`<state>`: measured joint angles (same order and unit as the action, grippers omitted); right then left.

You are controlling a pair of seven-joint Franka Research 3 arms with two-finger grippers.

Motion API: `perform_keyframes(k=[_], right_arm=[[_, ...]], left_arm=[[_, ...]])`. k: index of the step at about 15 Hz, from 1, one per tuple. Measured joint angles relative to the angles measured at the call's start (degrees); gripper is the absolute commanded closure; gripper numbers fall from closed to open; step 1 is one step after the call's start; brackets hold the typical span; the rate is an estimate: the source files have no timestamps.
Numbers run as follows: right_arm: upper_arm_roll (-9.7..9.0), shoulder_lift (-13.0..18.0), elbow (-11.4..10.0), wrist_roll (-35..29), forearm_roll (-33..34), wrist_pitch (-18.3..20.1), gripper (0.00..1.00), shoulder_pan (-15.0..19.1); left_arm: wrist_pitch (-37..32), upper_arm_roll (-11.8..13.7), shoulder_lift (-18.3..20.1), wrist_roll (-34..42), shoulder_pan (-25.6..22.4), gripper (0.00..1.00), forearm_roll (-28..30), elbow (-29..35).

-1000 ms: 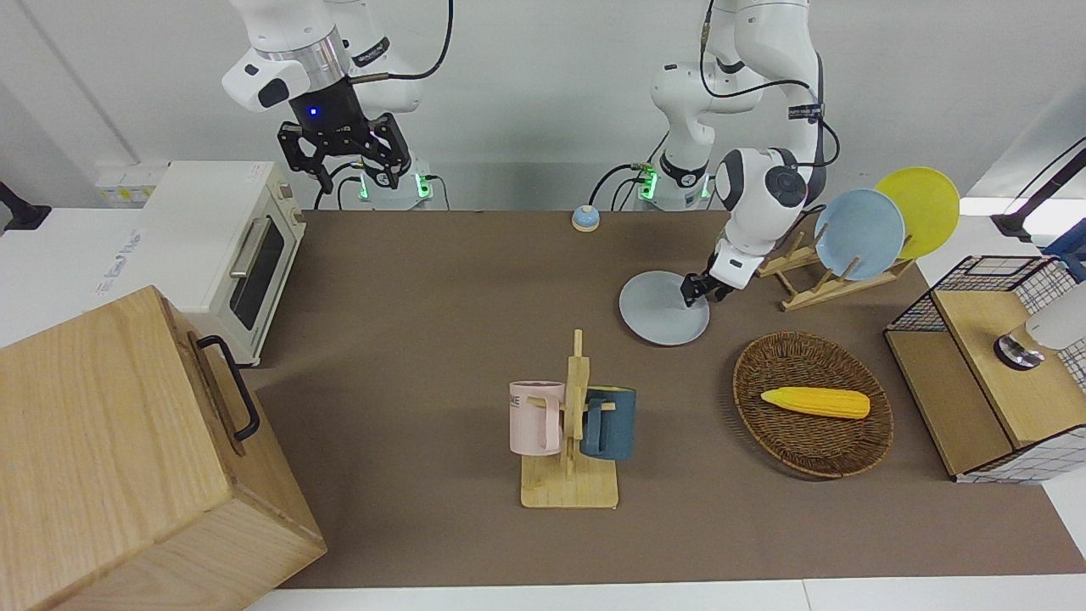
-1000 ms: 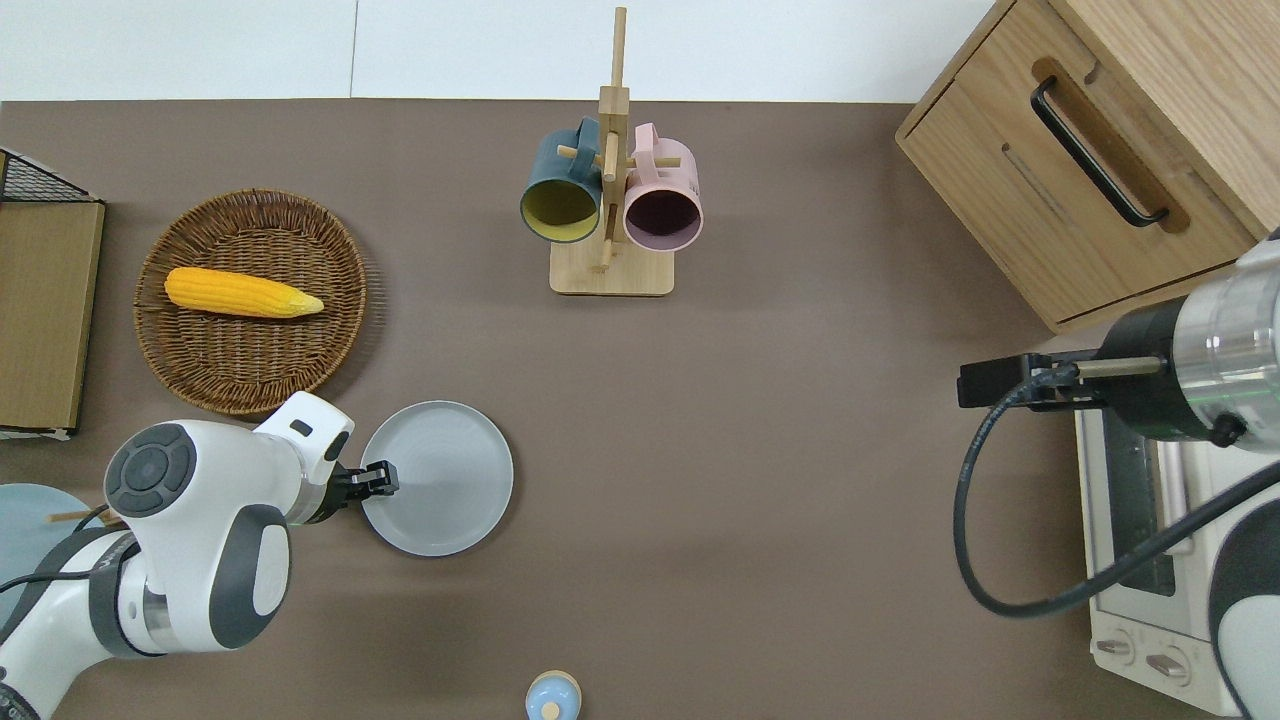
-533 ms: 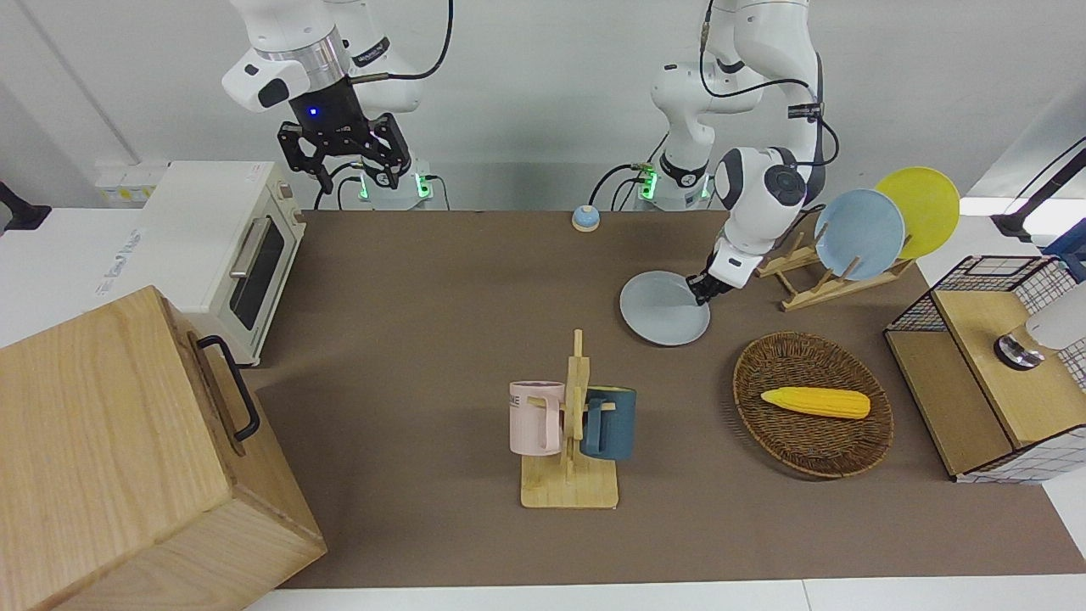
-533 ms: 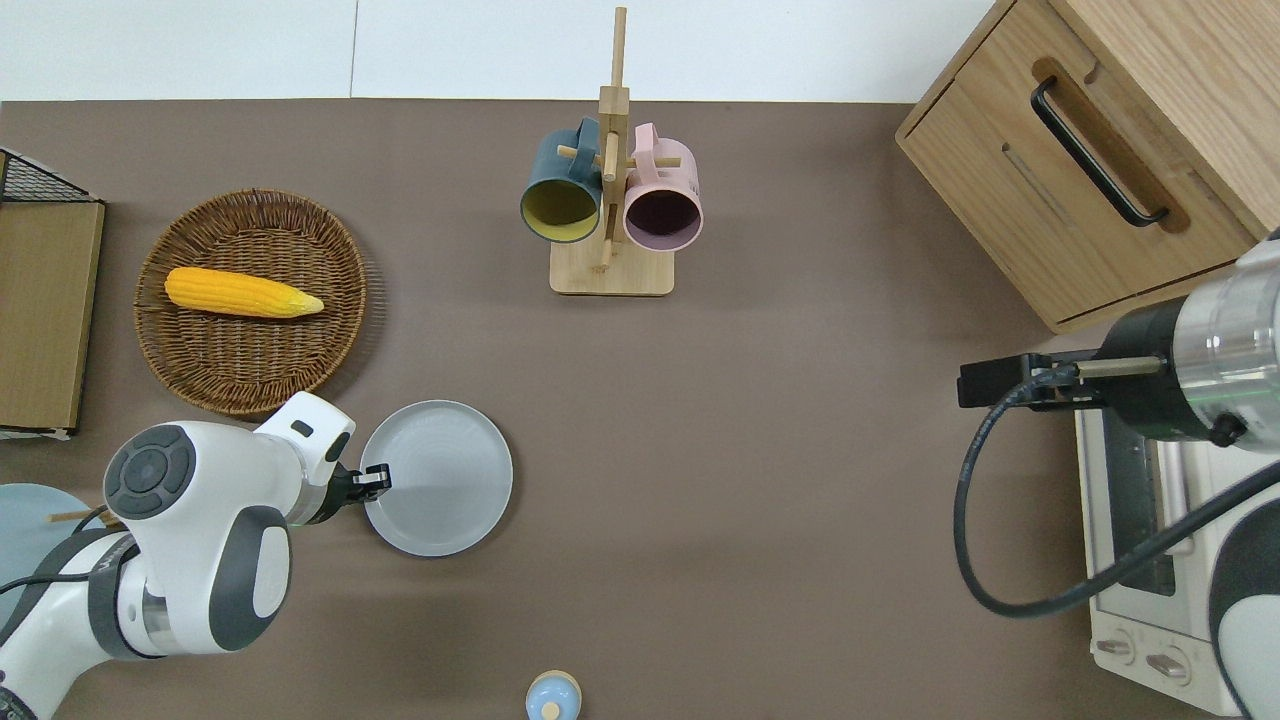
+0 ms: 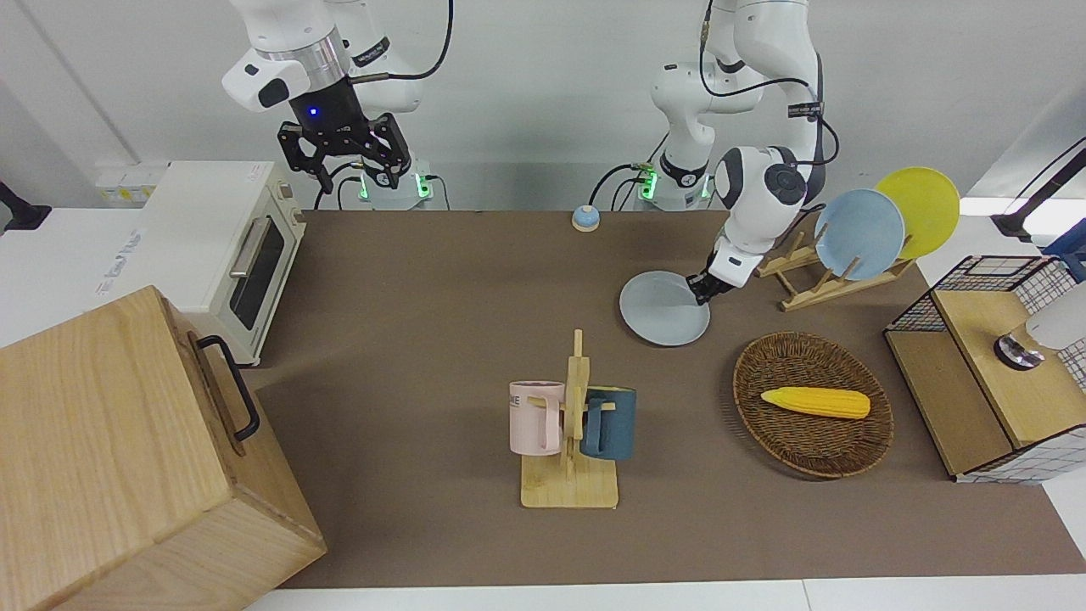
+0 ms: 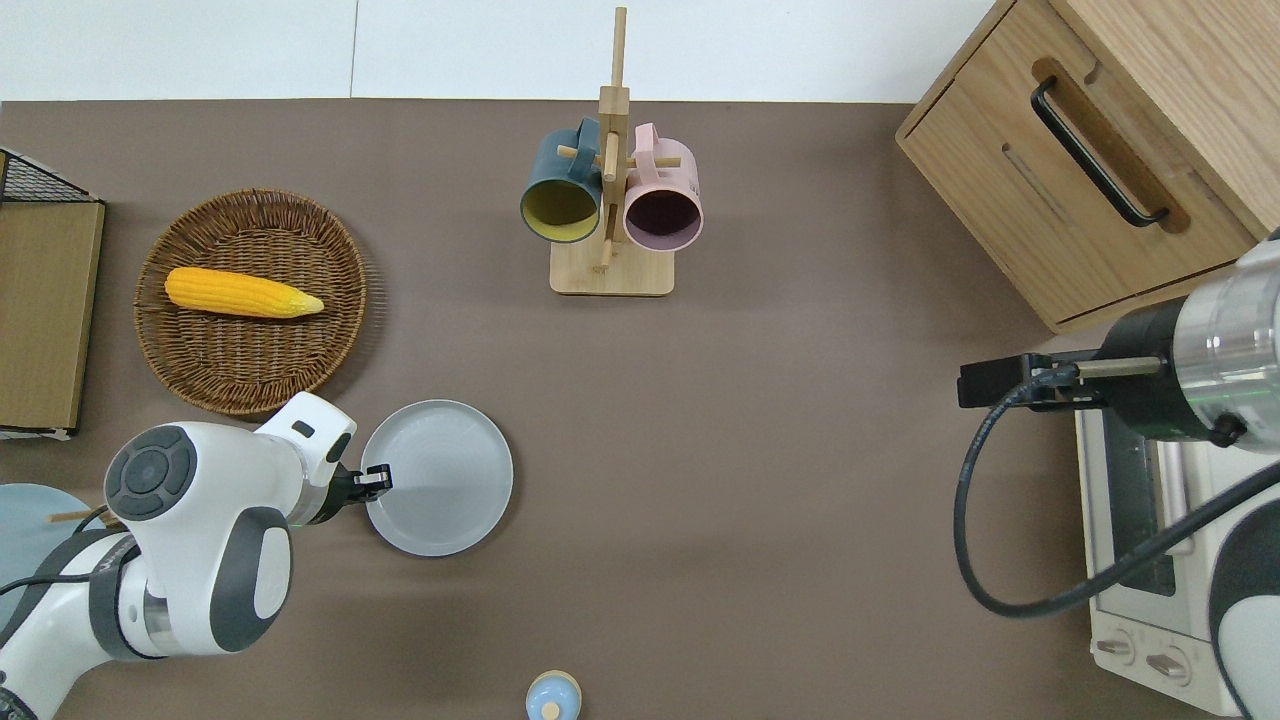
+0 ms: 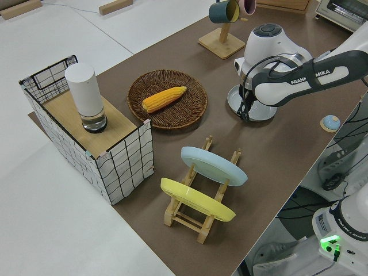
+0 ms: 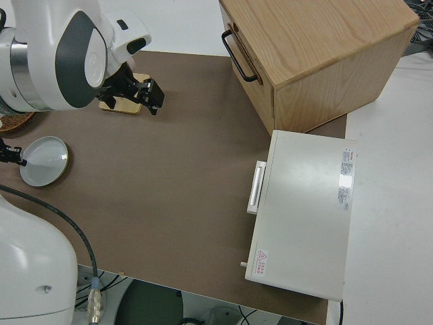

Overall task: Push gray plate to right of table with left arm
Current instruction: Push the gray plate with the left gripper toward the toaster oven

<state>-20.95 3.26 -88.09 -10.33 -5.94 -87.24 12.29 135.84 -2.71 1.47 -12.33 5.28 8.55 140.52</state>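
1. The gray plate (image 6: 438, 478) lies flat on the brown desk (image 6: 760, 480), toward the left arm's end, roughly midway between the desk's edge nearest the robots and its farthest edge, and well apart from the right arm's end.
2. The left arm (image 6: 190, 540) reaches low over the desk; its small black tool (image 6: 374, 479) sits at the plate's rim, on the side facing the left arm's end. The tips overlap the rim in the overhead view, though whether they press on it cannot be told.
3. Whether the left tool's fingers are apart or together cannot be told.
4. The right arm is parked, and its black tool (image 5: 346, 157) hangs with its fingers spread apart, holding nothing.
5. A wicker basket (image 6: 330, 330) with a corn cob (image 6: 240, 292) in it lies farther from the robots than the plate, just beside it toward the left arm's end.
6. A wooden mug rack (image 6: 611, 270) stands near the middle of the desk's farthest edge, with a dark blue mug (image 6: 560, 195) and a pink mug (image 6: 662, 200) hanging on it.
7. A wooden plate rack (image 5: 814, 284) at the left arm's end holds a sky-blue plate (image 5: 859, 233) and a yellow plate (image 5: 920, 208), both on edge.
8. A small blue-topped bell (image 6: 551, 697) sits by the desk's edge nearest the robots.
9. A white toaster oven (image 5: 216, 250) and a wooden cabinet (image 6: 1090, 150) with a black handle stand at the right arm's end.
10. A wire-sided box (image 5: 1001, 365) at the left arm's end carries a white cylinder (image 7: 84, 95).
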Motion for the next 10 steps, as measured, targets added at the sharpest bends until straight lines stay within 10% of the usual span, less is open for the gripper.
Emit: perform_keyframes(k=[10], right_arm=[[0.00,0.0,0.0,0.0,0.0,0.0,0.005,0.0]], left_arm=[[0.7,-0.3,0.0,-8.8,9.1,1.00,2.3,0.0]])
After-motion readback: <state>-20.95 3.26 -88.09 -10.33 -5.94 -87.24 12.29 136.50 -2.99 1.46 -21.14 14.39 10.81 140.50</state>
